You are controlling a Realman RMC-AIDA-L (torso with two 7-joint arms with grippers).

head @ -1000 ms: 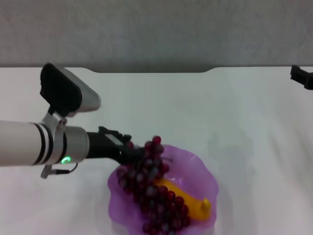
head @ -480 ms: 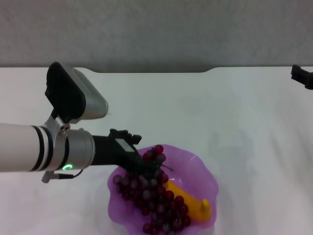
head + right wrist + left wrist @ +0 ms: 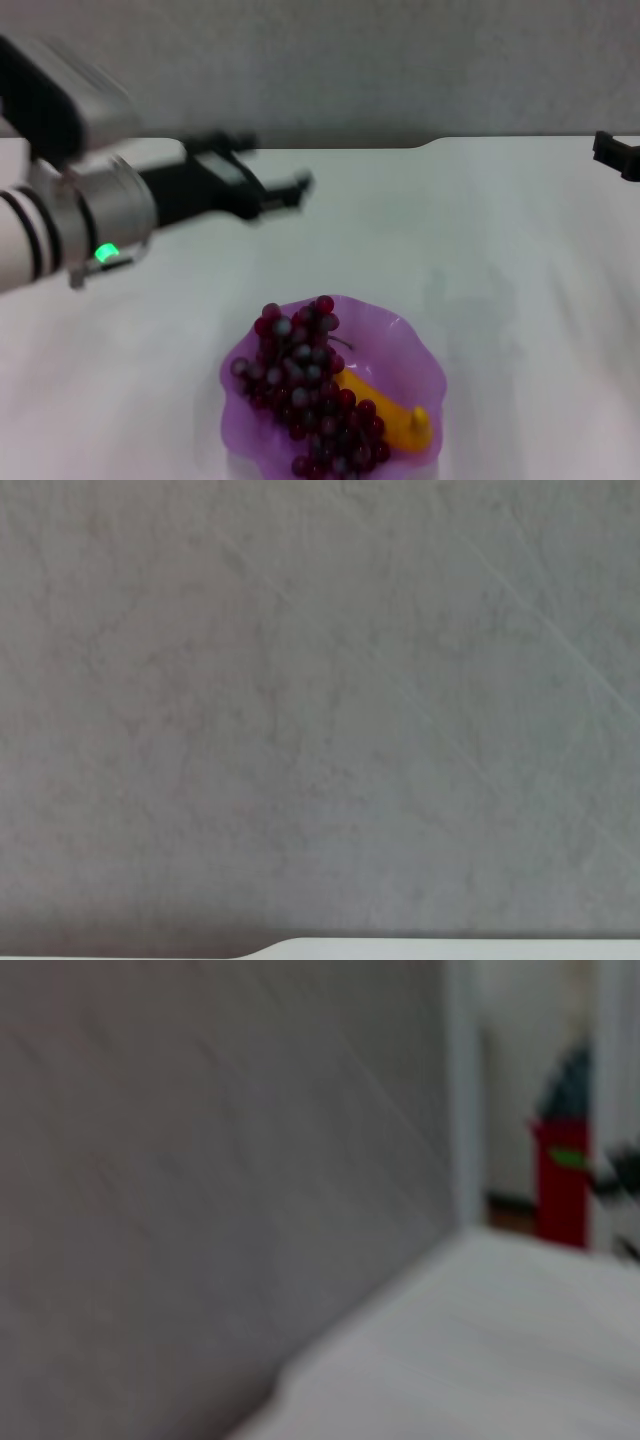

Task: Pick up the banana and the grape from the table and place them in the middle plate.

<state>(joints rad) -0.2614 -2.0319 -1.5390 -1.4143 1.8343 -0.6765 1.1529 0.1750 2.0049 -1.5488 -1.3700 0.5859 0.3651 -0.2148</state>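
The grape (image 3: 305, 385) bunch lies in the purple middle plate (image 3: 405, 335), partly on top of the banana (image 3: 395, 422), whose yellow end shows at the plate's near right. My left gripper (image 3: 280, 163) is open and empty, raised well above the table (image 3: 500, 250), behind and to the left of the plate. My right gripper (image 3: 615, 155) is parked at the far right edge of the head view. Neither wrist view shows the fruit or the plate.
The table's far edge with its notch (image 3: 310, 148) runs under a grey wall (image 3: 320, 700). The left wrist view shows the wall, the table edge (image 3: 420, 1360) and a red object (image 3: 560, 1185) off to the side.
My left gripper has let go of the grape bunch in the plate, then risen and drawn back to the left. The bunch now rests on the banana. The right arm has not moved.
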